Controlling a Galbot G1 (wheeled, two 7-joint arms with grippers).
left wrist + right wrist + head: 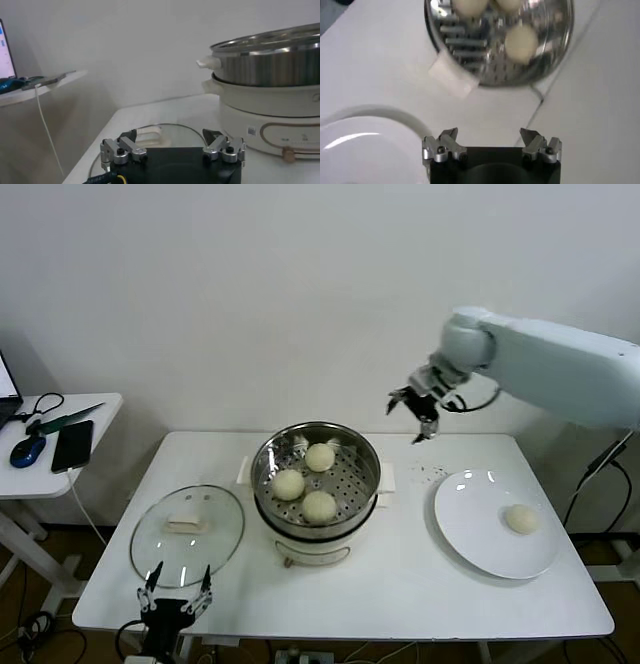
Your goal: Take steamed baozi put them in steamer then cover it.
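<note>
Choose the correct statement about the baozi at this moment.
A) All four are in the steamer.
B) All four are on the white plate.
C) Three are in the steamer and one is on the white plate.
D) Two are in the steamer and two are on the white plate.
C: the head view shows three baozi on the perforated tray of the steamer, and one baozi alone on the white plate.
</note>
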